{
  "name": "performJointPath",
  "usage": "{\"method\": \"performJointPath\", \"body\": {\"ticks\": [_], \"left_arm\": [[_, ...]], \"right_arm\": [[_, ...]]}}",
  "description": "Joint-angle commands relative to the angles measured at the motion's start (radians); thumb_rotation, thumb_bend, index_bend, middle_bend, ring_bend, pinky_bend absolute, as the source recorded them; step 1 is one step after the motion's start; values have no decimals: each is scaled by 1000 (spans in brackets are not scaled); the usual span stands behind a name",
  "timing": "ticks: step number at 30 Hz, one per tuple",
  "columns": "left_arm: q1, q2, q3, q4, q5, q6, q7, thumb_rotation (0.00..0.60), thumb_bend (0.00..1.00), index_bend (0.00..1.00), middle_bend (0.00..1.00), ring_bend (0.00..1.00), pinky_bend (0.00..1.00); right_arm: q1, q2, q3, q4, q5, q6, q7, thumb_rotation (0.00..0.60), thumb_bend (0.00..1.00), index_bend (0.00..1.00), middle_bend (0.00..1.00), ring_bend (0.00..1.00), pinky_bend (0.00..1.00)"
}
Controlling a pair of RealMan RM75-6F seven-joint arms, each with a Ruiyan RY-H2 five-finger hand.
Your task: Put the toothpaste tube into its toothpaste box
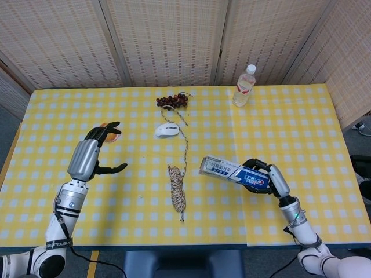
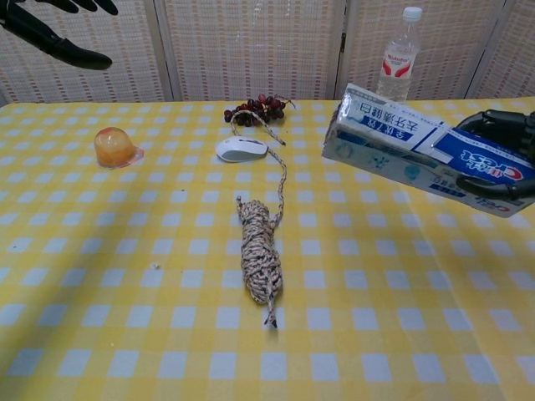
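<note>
A white and blue toothpaste box (image 1: 233,171) (image 2: 422,151) lies nearly level well above the table at centre right. My right hand (image 1: 268,177) (image 2: 505,154) grips its blue end, and its open white end points left. No toothpaste tube shows outside the box; whether one is inside is hidden. My left hand (image 1: 88,155) is raised over the left side of the table, fingers spread and holding nothing; only its fingertips (image 2: 58,46) show at the top left of the chest view.
A coil of speckled rope (image 1: 178,191) (image 2: 260,255) lies at the centre. Behind it are a white mouse (image 1: 167,129) (image 2: 241,149), dark grapes (image 1: 172,101) (image 2: 256,109), an orange jelly cup (image 2: 114,147) and a plastic bottle (image 1: 244,86) (image 2: 397,55).
</note>
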Motion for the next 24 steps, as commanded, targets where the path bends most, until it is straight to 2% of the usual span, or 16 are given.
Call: {"method": "performJointPath", "body": {"ticks": [1,14,20,24], "left_arm": [[4,-8,1,3,8,-1,12,600,121,168,314,217,172],[8,-20,-11,10,1,-41,24,600,120,162,314,218,172],[19,-12,-14,37,-7,-61,7,600,120,160,314,218,171],[24,-10,-14,58,-4,-76,-10,600,120,160,314,218,170]], "right_arm": [[-30,-36,-16,82,3,-12,26,600,293,522,419,495,551],[-70,-132,-60,325,-14,-97,73,600,293,522,419,496,551],[-67,-145,-61,367,-15,-123,61,600,293,522,418,495,549],[-66,-143,-66,376,-21,-131,50,600,293,521,383,457,485]]}}
